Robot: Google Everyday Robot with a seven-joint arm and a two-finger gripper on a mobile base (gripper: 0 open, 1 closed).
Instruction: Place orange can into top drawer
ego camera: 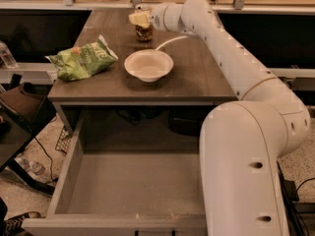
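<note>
The orange can (pixel 144 32) stands upright at the far end of the tabletop, behind the white bowl (pixel 148 65). My gripper (pixel 140 19) is at the can's top, reaching in from the right, and its yellowish end covers the can's side just below the rim. The top drawer (pixel 133 181) is pulled wide open below the table's front edge, and its grey floor is bare. My arm's large white links fill the right side of the view and hide the drawer's right part.
A green crinkled chip bag (pixel 83 60) lies on the table's left side. A white cable (pixel 170 42) runs on the table behind the bowl. Dark furniture and cords sit on the floor at the left.
</note>
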